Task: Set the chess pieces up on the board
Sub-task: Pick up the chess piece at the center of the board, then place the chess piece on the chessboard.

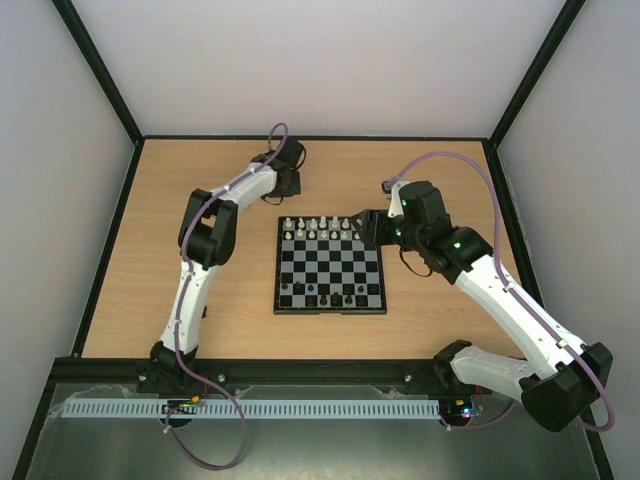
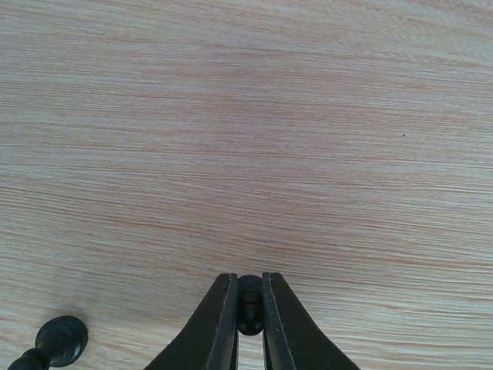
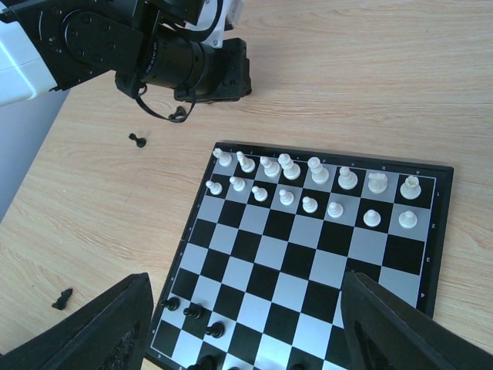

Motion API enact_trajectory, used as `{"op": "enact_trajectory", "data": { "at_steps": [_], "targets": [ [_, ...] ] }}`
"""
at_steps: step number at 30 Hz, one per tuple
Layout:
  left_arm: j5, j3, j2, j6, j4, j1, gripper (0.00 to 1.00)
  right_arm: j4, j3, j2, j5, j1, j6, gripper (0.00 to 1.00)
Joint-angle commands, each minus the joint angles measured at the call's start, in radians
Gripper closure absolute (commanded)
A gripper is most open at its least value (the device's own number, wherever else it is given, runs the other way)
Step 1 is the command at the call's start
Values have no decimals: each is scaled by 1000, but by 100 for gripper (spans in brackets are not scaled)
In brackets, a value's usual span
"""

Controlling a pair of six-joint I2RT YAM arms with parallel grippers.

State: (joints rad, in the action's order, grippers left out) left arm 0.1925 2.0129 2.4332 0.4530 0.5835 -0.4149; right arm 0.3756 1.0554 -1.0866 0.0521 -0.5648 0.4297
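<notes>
The black piece (image 2: pixel 249 308) in hand is tiny, and I judge it light, rigid and smooth. It would tip or twist at a slight nudge, so the narrow stem under its head looks like the safest hold. The left jaws are pressed together on it there, low over bare tabletop (image 2: pixel 246 116) beyond the far left corner of the board (image 1: pixel 331 262). I cannot tell whether its foot touches the wood.

Other black chess pieces (image 3: pixel 192 311) stand on the board's near rows, opposite the white pieces (image 3: pixel 319 171).

Only the left wrist view shows the pinch; from above, the left arm (image 1: pixel 205 235) hides it. The right wrist view shows two strays left of the board, one upright (image 3: pixel 139 139) and one lying down (image 3: pixel 62 298). The right jaws are spread wide and empty by the board's far right corner.
</notes>
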Motion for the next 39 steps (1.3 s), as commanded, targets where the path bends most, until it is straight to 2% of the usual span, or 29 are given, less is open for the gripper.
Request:
{"op": "enact_trajectory", "data": {
  "at_steps": [1, 11, 17, 30, 39],
  "targets": [
    [19, -14, -28, 2, 35, 3, 96, -7, -12, -5, 10, -4, -7, 32],
    [58, -351, -363, 30, -36, -43, 97, -9, -12, -3, 8, -4, -6, 32],
    [73, -484, -595, 39, -18, -88, 97, -4, -12, 8, -8, -4, -11, 32],
    [89, -684, -978, 94, 83, -247, 95, 4, -16, 19, -48, -4, -12, 32],
    [106, -755, -1104, 140, 142, -360, 93, 23, -12, 35, -75, -4, -9, 31]
  ]
}}
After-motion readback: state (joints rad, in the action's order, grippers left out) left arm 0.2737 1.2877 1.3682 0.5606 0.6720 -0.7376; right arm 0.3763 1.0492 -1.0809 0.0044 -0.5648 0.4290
